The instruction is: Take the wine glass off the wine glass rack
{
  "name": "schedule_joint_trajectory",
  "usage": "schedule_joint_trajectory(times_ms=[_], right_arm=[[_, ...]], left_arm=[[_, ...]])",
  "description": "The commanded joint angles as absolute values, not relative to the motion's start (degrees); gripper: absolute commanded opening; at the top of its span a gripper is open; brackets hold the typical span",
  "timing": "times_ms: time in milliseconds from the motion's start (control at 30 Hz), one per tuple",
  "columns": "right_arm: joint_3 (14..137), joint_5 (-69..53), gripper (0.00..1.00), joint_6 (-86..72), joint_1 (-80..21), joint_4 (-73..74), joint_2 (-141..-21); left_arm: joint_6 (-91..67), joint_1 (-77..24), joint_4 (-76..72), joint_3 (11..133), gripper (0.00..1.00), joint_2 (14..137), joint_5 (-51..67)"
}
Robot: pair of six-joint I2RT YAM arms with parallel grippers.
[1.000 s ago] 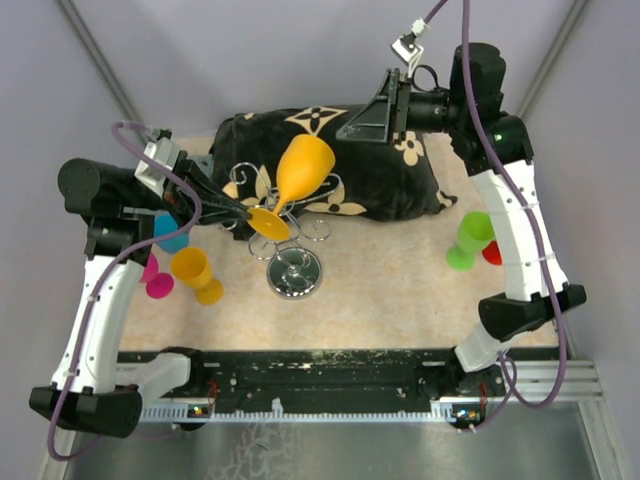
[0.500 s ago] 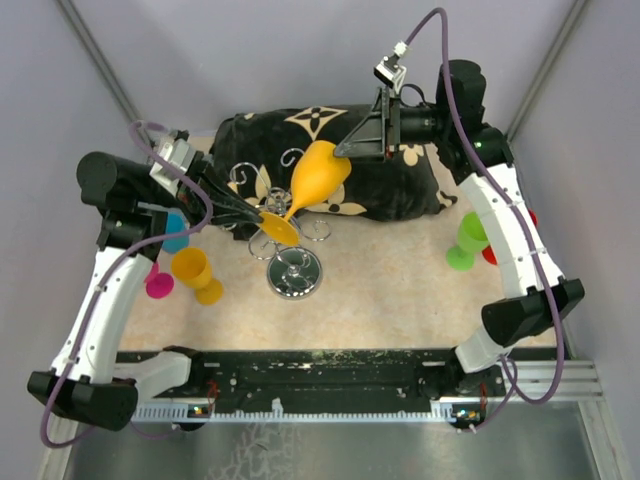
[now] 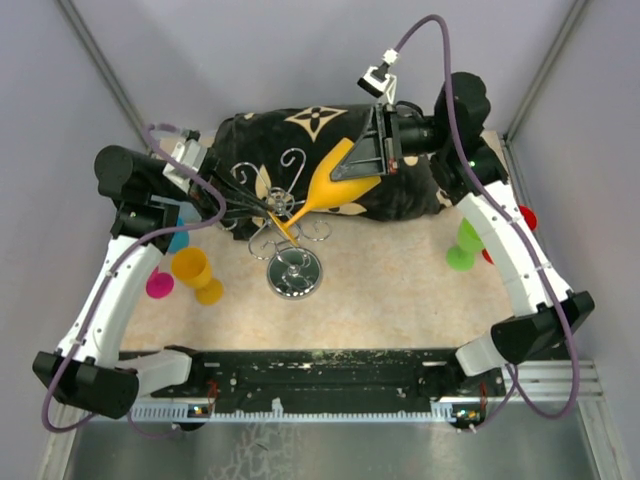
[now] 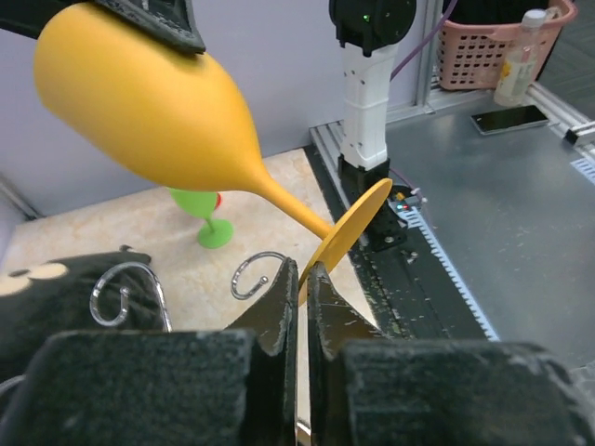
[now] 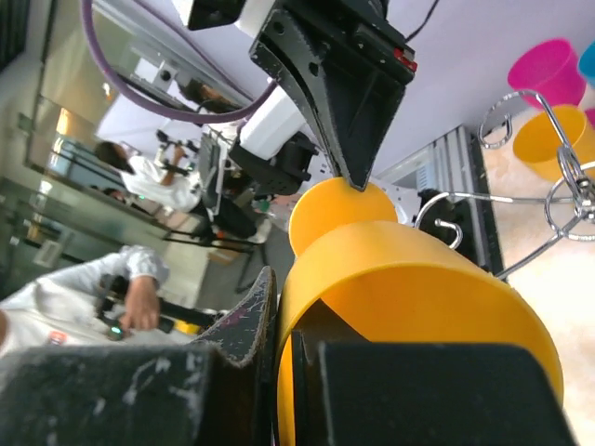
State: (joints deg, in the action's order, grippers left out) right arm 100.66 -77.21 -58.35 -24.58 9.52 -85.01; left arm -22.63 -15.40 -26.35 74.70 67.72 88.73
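Pale lilac-grey walls (image 3: 300,50) close in the beige speckled tabletop (image 3: 400,290) on its left, far and right sides, under even light. Past the near edge runs a grey metal bench (image 4: 521,214) carrying a pink basket (image 4: 483,56). A person in white (image 5: 84,288) shows in the room beyond.

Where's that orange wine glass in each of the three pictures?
Top view: orange wine glass at centre, tilted, over the dark cushion.
Left wrist: upper left, foot reaching the middle.
Right wrist: its bowl fills the lower right.
Shared landmark: the wine glass rack, its silver curls in all three.
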Motion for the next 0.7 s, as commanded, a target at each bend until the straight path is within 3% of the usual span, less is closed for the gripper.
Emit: schedule_joint_trajectory(times_ms=[0,100,200,433,533,667], right_arm=[[98.9,-78.9,0.0,-63.1,-27.7,-4.5,-81.8],[102.3,-78.2,0.0,-65.6,-26.8,-7.6,-80.7],[107.6,-74.8,0.0,-64.2,-18.9,-3.7,-79.6],[118.1,-55.6,0.0,-38.1,3.1,36.9,-80.2],[120.3,-39.8,0.0,-26.5,3.8,50.2,-80.1],[118.0,-22.1,0.0,-19.9,3.8,56.6,-76.7]], left_arm=[[-21.3,-15.4,-38.3,75.3,0.16,66.5,95.7],[-21.1,-12.7,-38.4,77.7,0.64,67.1,89.5],[-15.2,-9.5,-28.7,82.8,0.81,68.3,80.1],[2.6,-8.9,3.2,98.3,0.88,74.2,48.7],[5.2,-8.3,15.9,107.3,0.86,80.0,35.4],[8.2,-6.3,26.1,111.7,0.85,82.8,26.9]])
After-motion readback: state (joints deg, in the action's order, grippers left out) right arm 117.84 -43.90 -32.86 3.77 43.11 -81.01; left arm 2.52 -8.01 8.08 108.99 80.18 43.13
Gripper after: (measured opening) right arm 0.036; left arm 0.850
